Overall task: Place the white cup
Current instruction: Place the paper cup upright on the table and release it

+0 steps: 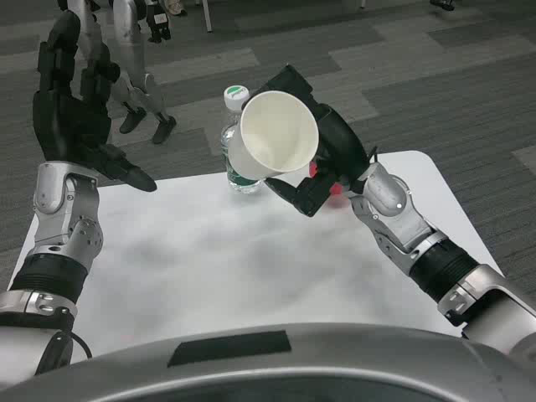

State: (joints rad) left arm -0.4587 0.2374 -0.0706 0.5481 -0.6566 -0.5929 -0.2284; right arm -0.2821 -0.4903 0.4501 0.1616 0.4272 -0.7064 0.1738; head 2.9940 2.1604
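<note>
In the head view, the right hand (322,146) grips the white cup (276,134) aloft over the far edge of the white table (251,260), mouth tilted toward the camera, just in front of a water bottle (237,151) standing at that edge. The left hand (75,109) hovers with fingers spread and holding nothing above the table's far left corner, with bare tabletop between the two arms.

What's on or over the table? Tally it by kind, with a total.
Cups: 1, the white cup, tipped mouth toward the camera in the right hand
Bottles: 1, the bottle standing behind it
Red things: 1, the red thing, mostly hidden by the hand
Total: 3
</note>
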